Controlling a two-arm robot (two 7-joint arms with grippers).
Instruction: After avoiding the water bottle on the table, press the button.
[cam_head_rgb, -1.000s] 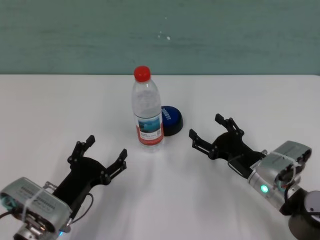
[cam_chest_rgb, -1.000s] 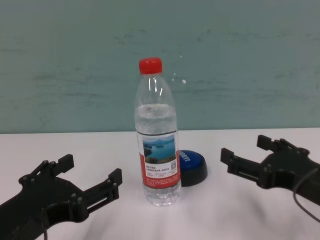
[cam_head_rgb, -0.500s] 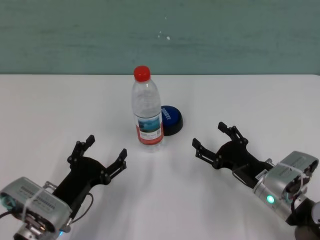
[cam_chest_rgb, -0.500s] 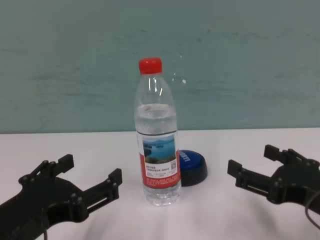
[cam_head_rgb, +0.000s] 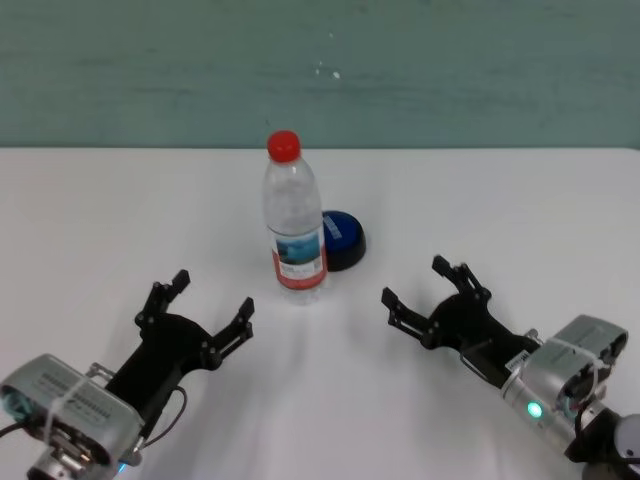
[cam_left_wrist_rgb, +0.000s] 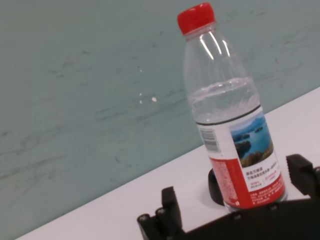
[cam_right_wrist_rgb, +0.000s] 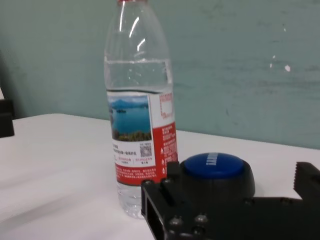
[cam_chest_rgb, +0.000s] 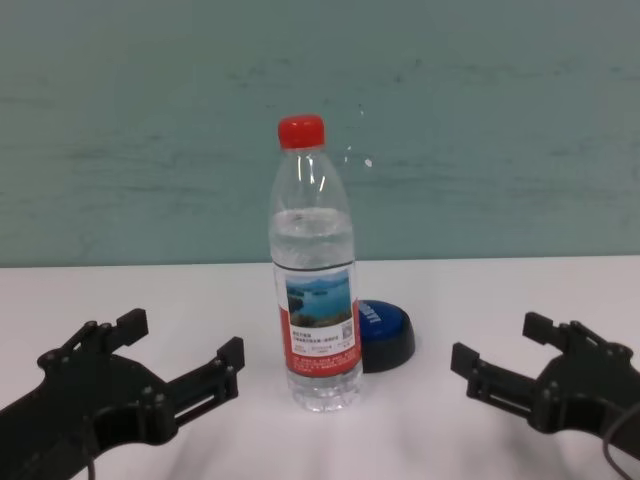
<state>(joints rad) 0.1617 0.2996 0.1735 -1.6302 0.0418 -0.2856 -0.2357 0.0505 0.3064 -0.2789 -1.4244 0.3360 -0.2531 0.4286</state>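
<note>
The water bottle (cam_head_rgb: 293, 216) (cam_chest_rgb: 316, 275) stands upright on the white table (cam_head_rgb: 480, 210), clear with a red cap and lake label. Right behind it, partly hidden, sits the blue dome button (cam_head_rgb: 341, 239) (cam_chest_rgb: 384, 333) (cam_right_wrist_rgb: 216, 168) on its black base. My right gripper (cam_head_rgb: 422, 288) (cam_chest_rgb: 494, 350) is open, low over the table to the right of and nearer than the button, pointing toward it. Near the front left, my left gripper (cam_head_rgb: 212, 309) (cam_chest_rgb: 182, 350) rests open, empty, left of and in front of the bottle (cam_left_wrist_rgb: 227, 110).
A teal wall (cam_head_rgb: 450, 70) rises behind the table's far edge. Bare white tabletop surrounds the bottle and the button on all sides.
My right gripper has pulled back toward me and a little lower, away from the button. The left arm, the bottle and the button have not moved.
</note>
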